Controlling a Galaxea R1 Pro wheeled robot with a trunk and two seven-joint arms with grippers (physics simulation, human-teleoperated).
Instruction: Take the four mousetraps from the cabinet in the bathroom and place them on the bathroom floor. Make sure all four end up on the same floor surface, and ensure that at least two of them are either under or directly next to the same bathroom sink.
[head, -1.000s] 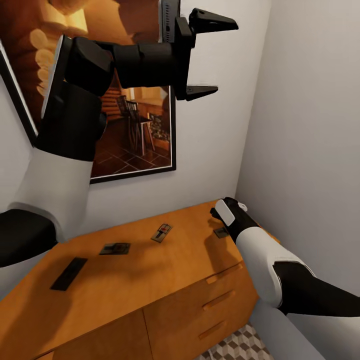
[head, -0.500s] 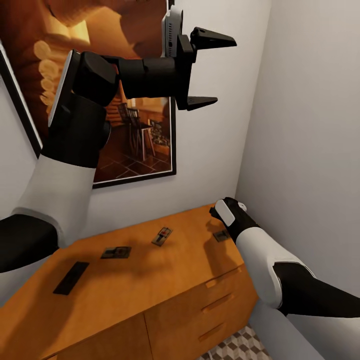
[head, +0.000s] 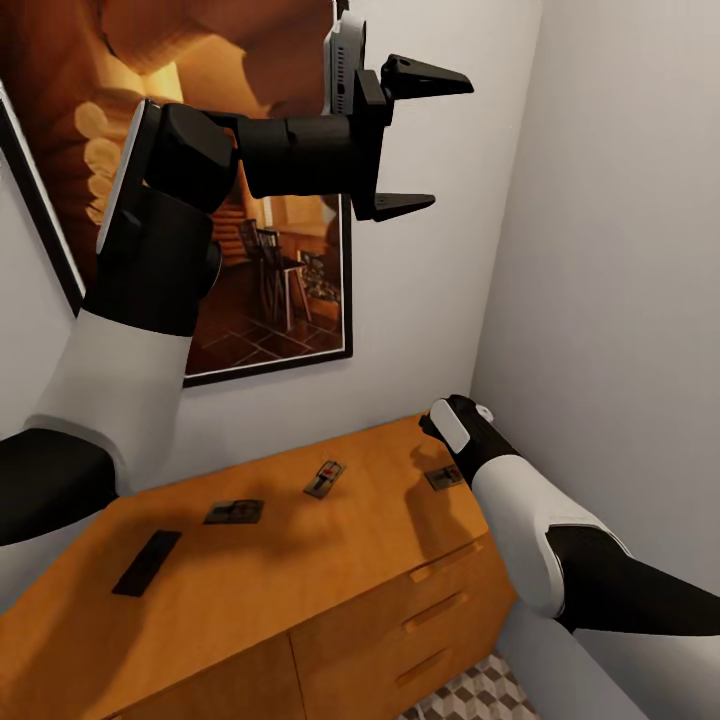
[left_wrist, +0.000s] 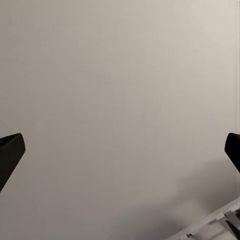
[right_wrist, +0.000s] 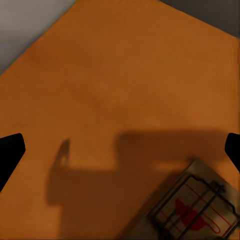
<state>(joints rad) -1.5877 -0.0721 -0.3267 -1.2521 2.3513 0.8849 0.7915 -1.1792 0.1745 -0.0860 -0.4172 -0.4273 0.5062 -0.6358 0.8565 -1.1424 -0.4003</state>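
With the right hand (right_wrist: 120, 150) spread wide above it, the nearest mousetrap (right_wrist: 192, 207) lies flat on the cabinet (head: 300, 580) surface, probably light, stiff and thin, best pinched across its wooden edges, clear of the wire.

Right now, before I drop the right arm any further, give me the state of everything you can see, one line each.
left gripper: open, empty, raised in front of the wall.
right gripper: open, empty, above the cabinet top.
mousetraps: four, all lying flat on the cabinet top, none picked up.
nearest mousetrap: flat, partly between the right fingertips in the right wrist view.
cabinet: drawers shut.
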